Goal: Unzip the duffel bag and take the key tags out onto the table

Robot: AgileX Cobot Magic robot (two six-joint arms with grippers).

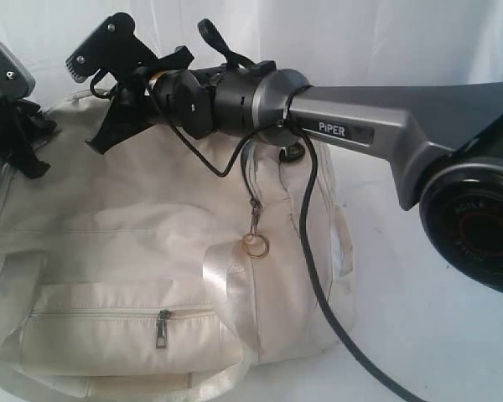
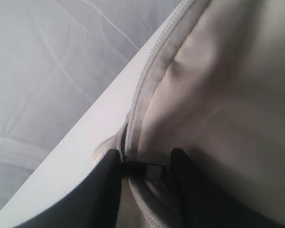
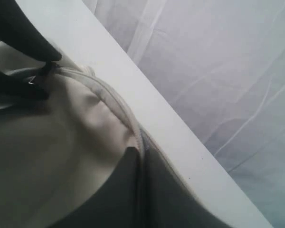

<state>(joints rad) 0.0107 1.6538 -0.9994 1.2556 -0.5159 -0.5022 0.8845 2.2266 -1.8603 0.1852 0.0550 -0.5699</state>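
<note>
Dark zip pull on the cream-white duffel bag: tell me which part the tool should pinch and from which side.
Pinch the small dark zip pull by its two side faces, coming down onto the top of the cream-white fabric duffel bag with a finger each side of the zip line. The pull is narrow and rides the teeth; the left tool is closing on it that way.

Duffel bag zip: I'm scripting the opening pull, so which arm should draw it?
Left. The left gripper is closing on the zip pull, to drag it. The right gripper only pinches the duffel bag at its seam farther along.
</note>
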